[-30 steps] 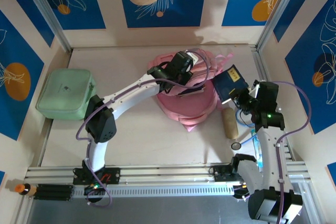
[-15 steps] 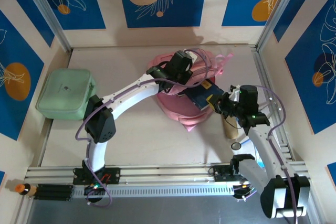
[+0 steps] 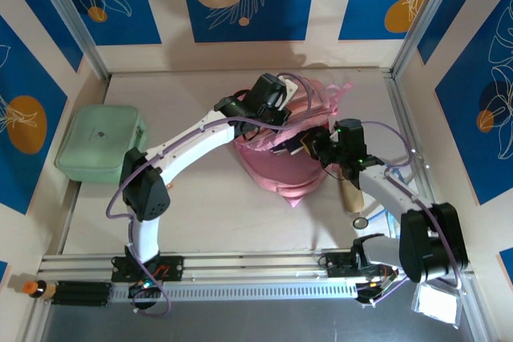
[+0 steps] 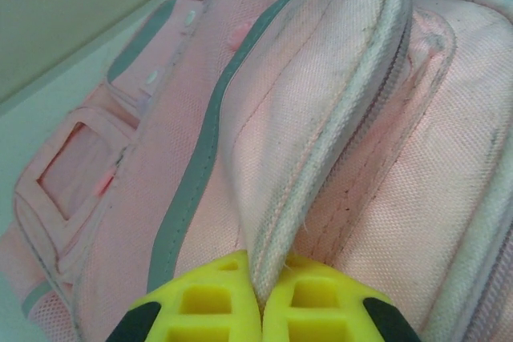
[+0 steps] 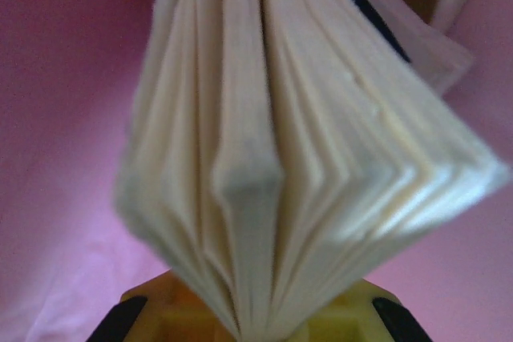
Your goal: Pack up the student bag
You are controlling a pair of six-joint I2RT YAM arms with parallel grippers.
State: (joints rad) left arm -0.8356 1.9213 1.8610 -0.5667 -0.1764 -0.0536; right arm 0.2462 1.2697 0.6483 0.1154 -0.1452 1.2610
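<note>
Seeing bag (image 3: 268,170) lying on worktop (image 3: 200,198), right of centre and toward the back, between the two arms. Pink fabric with grey trim, front pockets facing up in the left wrist view.

Have left end effector (image 4: 260,310) closed tight on the bag's flap (image 4: 321,118) - yellow fingers (image 4: 200,306) pinching the zipper-edged fold, flap lifted off the bag body.

Have right end effector (image 5: 248,330) clamped on book (image 5: 264,158), with pages fanning out away from the grip and pink fabric on both sides of it. From above, placing the book's dark cover at the bag's mouth, just under the lifted flap and partly inside. Can't tell how deep.

Also noting:
- Mint-green case (image 3: 100,143) at the left side of worktop, well apart from bag.
- Tan roll (image 3: 349,198) just right of bag, beside the right arm.
- Small round item (image 3: 361,221) near the roll, toward the front - too small to identify.
</note>
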